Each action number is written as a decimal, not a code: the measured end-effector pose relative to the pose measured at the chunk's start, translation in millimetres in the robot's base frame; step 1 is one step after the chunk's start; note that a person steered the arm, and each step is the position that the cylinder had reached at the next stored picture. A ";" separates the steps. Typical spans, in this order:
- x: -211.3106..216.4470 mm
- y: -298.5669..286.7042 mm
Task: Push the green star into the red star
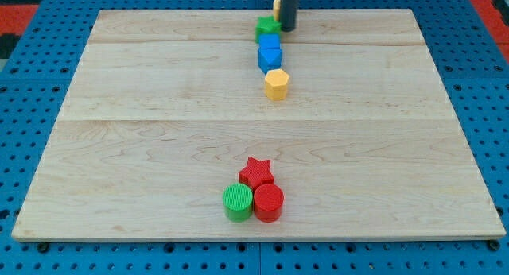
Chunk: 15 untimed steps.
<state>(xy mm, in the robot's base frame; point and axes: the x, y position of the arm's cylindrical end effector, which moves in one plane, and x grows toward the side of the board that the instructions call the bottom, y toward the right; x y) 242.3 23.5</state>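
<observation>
The green star (266, 28) sits near the view's top edge of the wooden board (143, 92), just above the blue blocks. My tip (287, 29) is at the star's right side, touching or nearly touching it. The rod hides most of a yellow block (276, 5) behind it. The red star (257, 172) lies far below, near the view's bottom, resting against a green cylinder (237, 201) and a red cylinder (269, 202).
Two blue blocks (270, 52) stand stacked in a line below the green star, and a yellow hexagonal block (276, 83) below them. The board lies on a blue pegboard.
</observation>
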 end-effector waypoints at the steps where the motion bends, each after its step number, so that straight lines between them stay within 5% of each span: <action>1: 0.9 -47.6; 3: 69.9 -130.2; 4: 42.7 -150.5; 15: 47.3 -220.8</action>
<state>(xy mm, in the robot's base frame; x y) 289.6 -197.4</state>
